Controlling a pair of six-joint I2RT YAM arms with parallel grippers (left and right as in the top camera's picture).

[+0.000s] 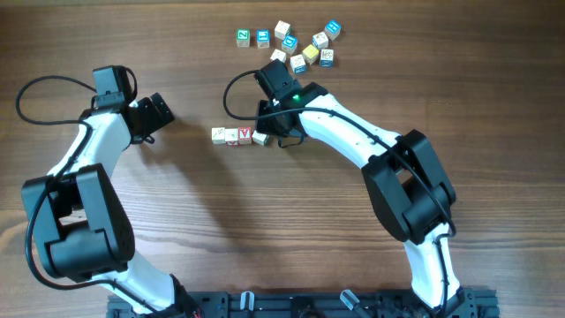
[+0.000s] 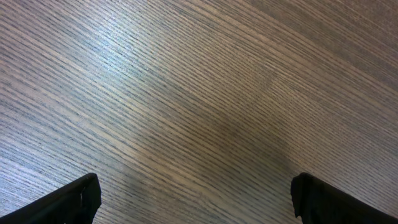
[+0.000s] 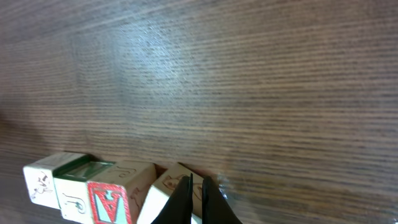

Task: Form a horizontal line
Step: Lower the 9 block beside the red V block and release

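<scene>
1. A short row of blocks (image 1: 238,135) lies near the middle of the table (image 1: 265,230), somewhat toward the far edge.
2. Its long axis runs left to right, parallel to the far edge. The blocks sit side by side and touching.
3. The end block (image 1: 259,138) (image 3: 163,194), on the row's right end, is turned a little askew to the others and sits slightly nearer the near edge.
4. The right gripper (image 1: 272,134) (image 3: 196,194) is at that right end, its fingers (image 3: 180,199) pressed together with barely a slit between them and holding nothing. The wrist view places their tips just by the end block.
5. The left gripper (image 1: 163,110) (image 2: 196,199) hangs over bare wood toward the left edge, well apart from the row, jaws spread wide and empty.
6. Loose blocks (image 1: 290,42) lie scattered by the far edge.
</scene>
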